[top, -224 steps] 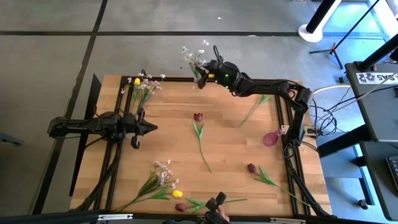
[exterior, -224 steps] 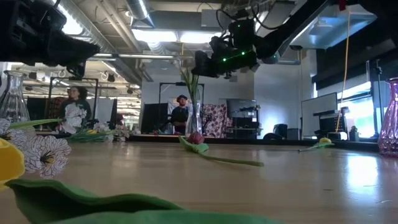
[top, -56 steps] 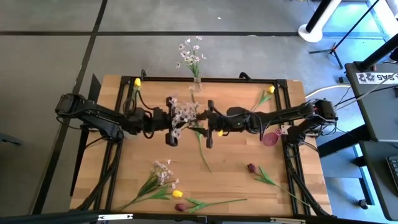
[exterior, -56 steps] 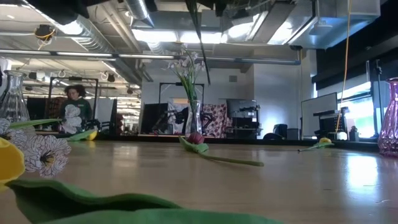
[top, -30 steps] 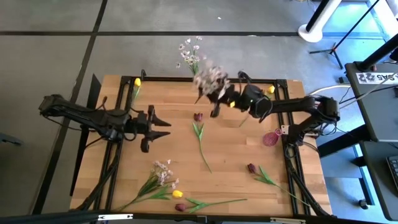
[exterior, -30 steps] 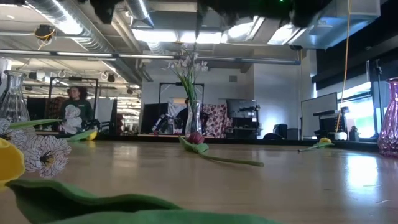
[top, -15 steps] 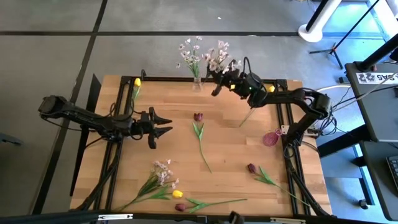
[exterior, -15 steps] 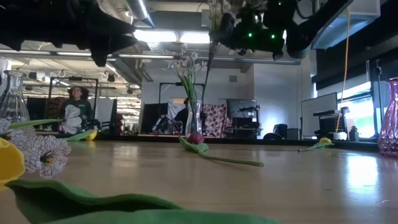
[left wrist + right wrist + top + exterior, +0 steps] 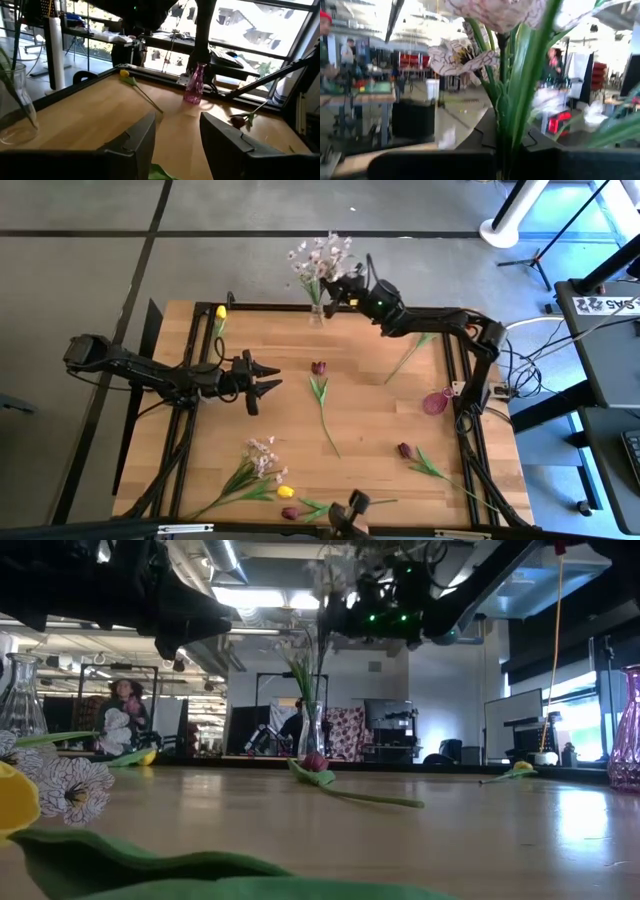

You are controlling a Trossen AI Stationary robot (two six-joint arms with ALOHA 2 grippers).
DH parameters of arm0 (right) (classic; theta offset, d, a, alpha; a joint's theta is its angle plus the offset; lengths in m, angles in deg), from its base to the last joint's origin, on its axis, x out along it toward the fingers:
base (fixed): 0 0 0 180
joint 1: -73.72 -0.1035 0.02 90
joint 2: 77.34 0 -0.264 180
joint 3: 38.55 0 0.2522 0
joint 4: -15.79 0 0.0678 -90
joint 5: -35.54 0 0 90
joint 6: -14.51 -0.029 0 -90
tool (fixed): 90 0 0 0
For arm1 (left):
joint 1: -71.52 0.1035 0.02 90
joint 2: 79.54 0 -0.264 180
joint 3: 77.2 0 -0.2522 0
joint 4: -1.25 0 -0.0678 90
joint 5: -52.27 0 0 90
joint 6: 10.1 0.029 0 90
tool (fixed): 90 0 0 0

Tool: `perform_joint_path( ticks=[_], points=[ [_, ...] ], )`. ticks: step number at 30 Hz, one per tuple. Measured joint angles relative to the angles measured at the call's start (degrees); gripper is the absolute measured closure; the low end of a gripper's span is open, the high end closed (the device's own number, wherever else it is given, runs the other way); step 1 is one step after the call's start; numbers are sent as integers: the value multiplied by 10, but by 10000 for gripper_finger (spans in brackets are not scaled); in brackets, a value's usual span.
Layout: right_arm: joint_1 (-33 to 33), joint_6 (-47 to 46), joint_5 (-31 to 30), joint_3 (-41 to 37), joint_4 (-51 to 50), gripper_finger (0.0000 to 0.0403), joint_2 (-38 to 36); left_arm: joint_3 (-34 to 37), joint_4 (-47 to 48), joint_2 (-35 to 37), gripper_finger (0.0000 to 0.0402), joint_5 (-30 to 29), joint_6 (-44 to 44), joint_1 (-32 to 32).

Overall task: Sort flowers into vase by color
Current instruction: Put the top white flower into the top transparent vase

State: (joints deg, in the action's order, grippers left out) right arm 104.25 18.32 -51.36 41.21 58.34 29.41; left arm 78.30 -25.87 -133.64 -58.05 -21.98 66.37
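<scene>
**Pale spray carried to the 12 o'clock vase**

The right gripper (image 9: 352, 288) has swung from table centre to the far edge, clamped on the pale blossom spray (image 9: 325, 255). Left gripper (image 9: 262, 380), at 9 o'clock, waits with fingers apart, empty. Step: insertion. Next: lower the stems into the clear vase (image 9: 317, 314), then release.

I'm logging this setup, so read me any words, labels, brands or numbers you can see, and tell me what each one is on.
No text can be read for certain.
White label on the dark cart to the right of the table: dark characters, upside down in the high view, too small and blurred to read.
</scene>
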Motion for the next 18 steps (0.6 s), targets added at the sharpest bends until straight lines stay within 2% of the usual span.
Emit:
perform_joint_path(
  ticks=[10, 18],
  points=[
    [3, -18, -25, 0, -54, 374, 13, 0, -11, 2, 253, -2, 9, 2],
    [3, -10, -21, 0, 8, 392, -3, 0, -13, 2, 253, -2, 16, 15]
  ],
)
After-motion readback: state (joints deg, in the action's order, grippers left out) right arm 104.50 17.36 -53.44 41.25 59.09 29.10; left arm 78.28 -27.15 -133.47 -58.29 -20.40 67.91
